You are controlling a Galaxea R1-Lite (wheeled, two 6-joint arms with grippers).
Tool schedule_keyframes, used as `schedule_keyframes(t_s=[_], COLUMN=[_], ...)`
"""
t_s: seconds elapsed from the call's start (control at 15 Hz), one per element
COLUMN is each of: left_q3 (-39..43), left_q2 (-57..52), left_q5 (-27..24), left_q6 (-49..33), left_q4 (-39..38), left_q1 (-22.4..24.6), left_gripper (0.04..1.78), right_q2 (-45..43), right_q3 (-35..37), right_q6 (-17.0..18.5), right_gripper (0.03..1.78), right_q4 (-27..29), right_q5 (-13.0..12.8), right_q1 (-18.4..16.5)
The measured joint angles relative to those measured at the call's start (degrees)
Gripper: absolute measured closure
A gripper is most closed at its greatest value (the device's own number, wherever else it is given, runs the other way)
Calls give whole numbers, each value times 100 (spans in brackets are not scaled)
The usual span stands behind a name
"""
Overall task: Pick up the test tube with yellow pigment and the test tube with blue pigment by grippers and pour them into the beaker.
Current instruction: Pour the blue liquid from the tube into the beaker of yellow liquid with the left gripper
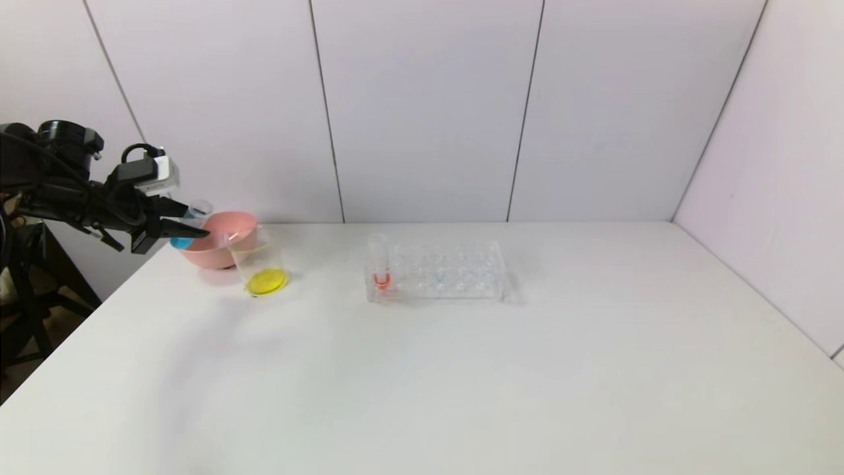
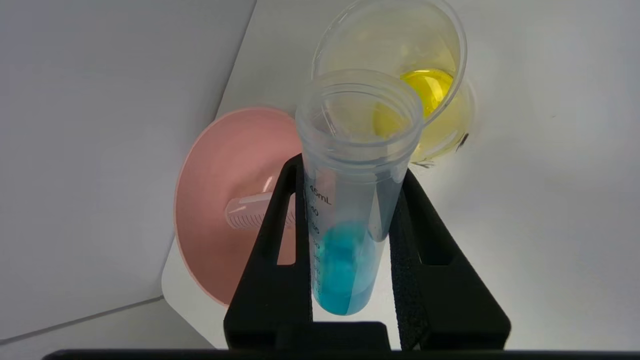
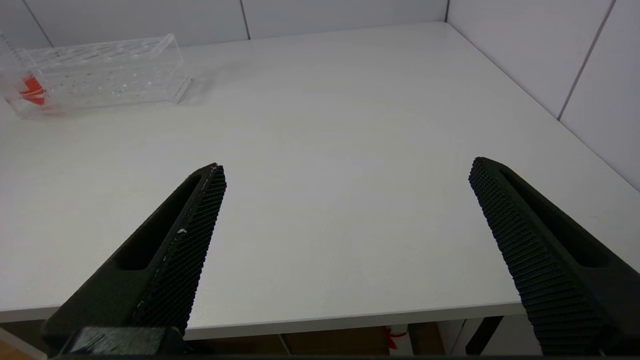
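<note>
The left gripper [image 1: 188,227] hung above the far left corner of the white table [image 1: 461,369], its black fingers [image 2: 280,235] pinched on the test tube with blue pigment [image 2: 350,210]. The tube was tilted, its open mouth towards the beaker [image 1: 261,267] and its blue liquid pooled at the rounded end between the fingers. In the head view the tube sat over the left rim of the pink bowl [image 1: 221,241], just to the left of the beaker.

The beaker stood on the table touching or just in front of the bowl, with a pool of yellow liquid [image 1: 267,282] at its bottom. An empty clear tube [image 2: 250,210] lay inside the bowl, seen from the left wrist camera; whether it was the test tube with yellow pigment could not be told.

Near the middle of the table stood a clear plastic tube rack [image 1: 436,272], well apart from the beaker, with one red-tipped tube [image 1: 380,264] upright in its left end.

The right gripper [image 3: 345,170] was held off the near right edge of the table, fingers spread wide and gripping nothing.
</note>
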State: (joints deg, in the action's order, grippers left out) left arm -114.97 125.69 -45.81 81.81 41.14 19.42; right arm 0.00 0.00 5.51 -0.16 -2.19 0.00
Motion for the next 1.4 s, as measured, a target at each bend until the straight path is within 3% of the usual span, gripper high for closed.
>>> schedule_keyframes(t_s=[1.4], left_q3=[-35], left_q2=[-44], left_q5=[1475], left_q6=[41], left_q4=[-71], left_q1=[-380], left_gripper=[136], right_q2=[0], right_q3=[0], right_q6=[0], right_gripper=[4], right_q4=[0], right_q5=[0], right_q1=[2])
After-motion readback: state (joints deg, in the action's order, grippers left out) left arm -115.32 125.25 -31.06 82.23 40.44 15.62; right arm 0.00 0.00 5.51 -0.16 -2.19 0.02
